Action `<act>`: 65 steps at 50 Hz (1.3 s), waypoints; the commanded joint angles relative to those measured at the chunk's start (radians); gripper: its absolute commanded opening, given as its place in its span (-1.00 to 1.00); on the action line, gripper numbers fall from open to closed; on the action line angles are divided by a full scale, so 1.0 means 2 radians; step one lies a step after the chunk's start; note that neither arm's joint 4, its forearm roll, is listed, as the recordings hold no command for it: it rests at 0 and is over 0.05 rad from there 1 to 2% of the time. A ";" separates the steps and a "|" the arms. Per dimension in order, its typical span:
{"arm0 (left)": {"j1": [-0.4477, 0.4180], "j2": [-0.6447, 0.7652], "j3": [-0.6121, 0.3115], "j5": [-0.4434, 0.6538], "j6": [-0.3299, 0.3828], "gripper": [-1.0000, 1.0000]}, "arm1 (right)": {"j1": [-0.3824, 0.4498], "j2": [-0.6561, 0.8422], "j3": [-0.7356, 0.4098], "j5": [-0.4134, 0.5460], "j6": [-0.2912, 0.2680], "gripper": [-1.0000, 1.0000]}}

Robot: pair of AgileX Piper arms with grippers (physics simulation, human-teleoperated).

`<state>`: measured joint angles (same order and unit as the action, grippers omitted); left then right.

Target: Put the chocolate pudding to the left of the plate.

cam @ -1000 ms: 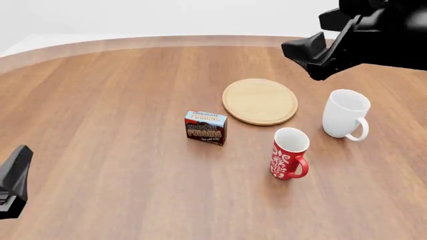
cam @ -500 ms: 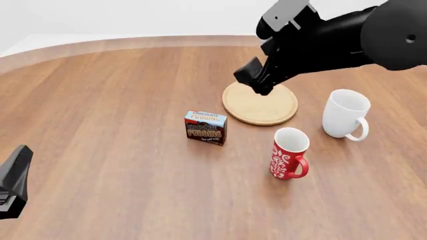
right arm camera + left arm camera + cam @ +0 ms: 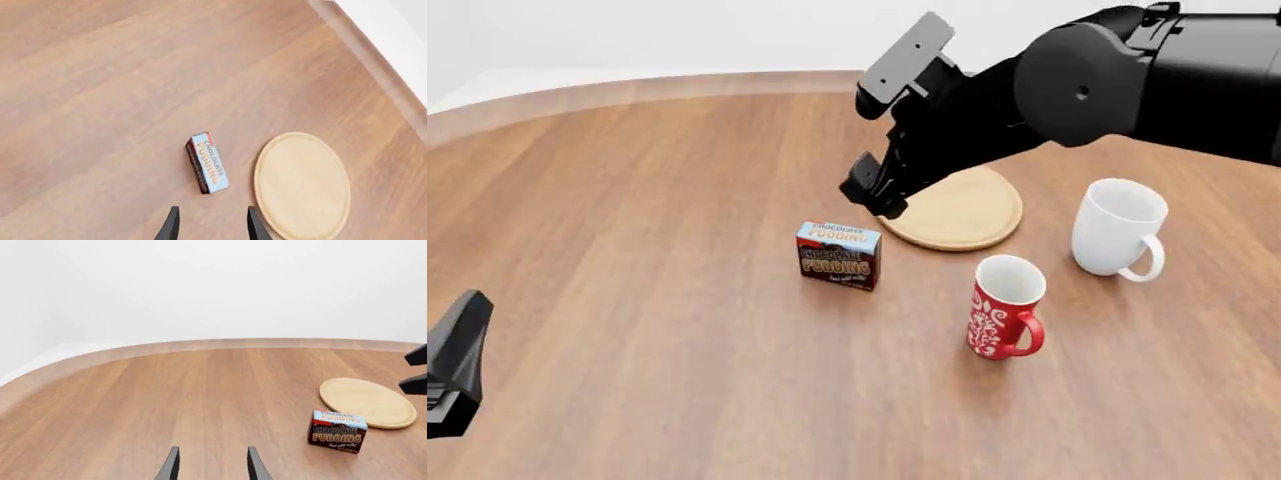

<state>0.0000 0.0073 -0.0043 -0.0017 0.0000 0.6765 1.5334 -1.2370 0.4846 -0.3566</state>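
black right tool (image 3: 868, 195), fingers apart and empty, has swung in from the far right above the pudding (image 3: 838, 254). pudding unmoved beside the plate (image 3: 968, 215); grasp looks next.

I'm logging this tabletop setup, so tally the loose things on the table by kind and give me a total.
Mugs: 2, the white mug and the red mug
Plates: 1, the plate
Cartons: 1, the chocolate pudding
Total: 4
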 commanded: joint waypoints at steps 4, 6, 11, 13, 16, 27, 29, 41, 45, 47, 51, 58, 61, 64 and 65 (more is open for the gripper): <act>0.000 0.000 0.000 0.000 0.000 1.00 | 0.004 0.043 -0.011 -0.006 0.006 1.00; 0.000 0.000 0.000 0.000 0.000 1.00 | 0.002 0.048 -0.013 -0.007 0.006 1.00; 0.000 0.000 0.000 0.000 0.000 1.00 | -0.002 0.057 -0.019 -0.006 0.006 1.00; 0.000 0.000 0.000 0.000 0.000 1.00 | -0.005 0.061 -0.022 -0.006 0.003 1.00; 0.000 0.000 0.000 0.000 0.000 1.00 | -0.006 0.067 -0.026 -0.005 0.004 1.00; 0.000 0.000 0.000 0.000 0.000 1.00 | -0.004 0.087 -0.036 -0.009 0.010 1.00; 0.000 0.000 0.000 0.000 0.000 1.00 | -0.004 0.090 -0.039 -0.009 0.010 1.00; 0.000 0.000 0.000 0.000 0.000 1.00 | -0.005 0.105 -0.039 -0.023 0.017 1.00; 0.000 0.000 0.000 0.000 0.000 1.00 | -0.008 0.110 -0.041 -0.023 0.017 1.00; 0.000 0.000 0.000 0.000 0.000 1.00 | -0.009 0.112 -0.043 -0.023 0.018 1.00; 0.000 0.000 0.000 0.000 0.000 1.00 | -0.013 0.118 -0.044 -0.025 0.019 1.00; 0.000 0.000 0.000 0.000 0.000 1.00 | -0.019 0.125 -0.043 -0.035 0.022 1.00; 0.000 0.000 0.000 0.000 0.000 1.00 | -0.019 0.127 -0.043 -0.039 0.024 1.00; 0.000 0.000 0.000 0.000 0.000 1.00 | -0.021 0.131 -0.043 -0.041 0.025 1.00; 0.000 0.000 0.000 0.000 0.000 1.00 | -0.021 0.131 -0.043 -0.041 0.025 1.00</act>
<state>0.0000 0.0073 -0.0043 -0.0017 0.0000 0.6432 1.7767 -1.3225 0.4199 -0.3148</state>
